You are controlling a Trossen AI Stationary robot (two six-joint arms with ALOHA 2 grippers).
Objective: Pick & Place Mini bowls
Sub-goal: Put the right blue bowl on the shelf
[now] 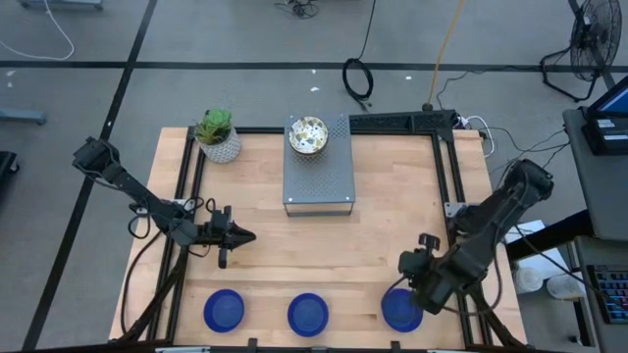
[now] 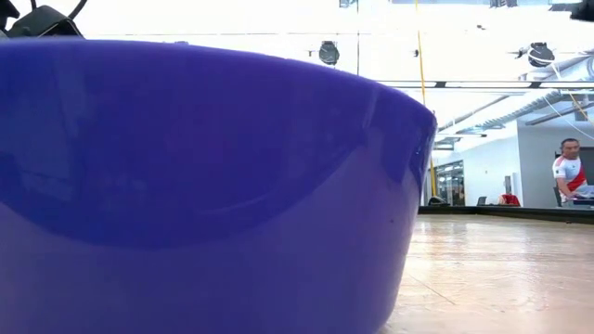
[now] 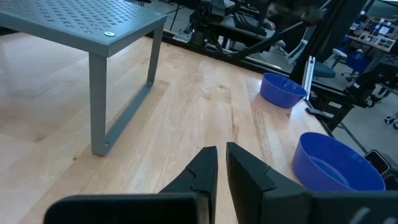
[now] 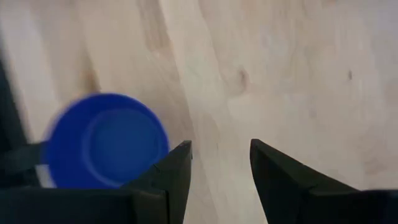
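Observation:
Three blue mini bowls stand on their bases in a row along the table's near edge: left [image 1: 224, 311], middle [image 1: 308, 314], right [image 1: 400, 310]. A cream speckled mini bowl [image 1: 308, 136] sits on top of the grey perforated stand [image 1: 318, 181] at the far middle. My right gripper [image 1: 417, 279] hovers open above the table, pointing steeply down just beside the right blue bowl [image 4: 106, 142], with nothing between its fingers [image 4: 221, 168]. My left gripper [image 1: 240, 235] waits shut at the table's left, pointing about level toward the right, empty [image 3: 222, 165].
A white pot with a green plant [image 1: 218, 135] stands at the far left corner. Black rails [image 1: 446, 167] frame the table. In the low view one blue bowl [image 2: 186, 186] fills most of the picture, and a person [image 2: 568, 172] stands far off in the room.

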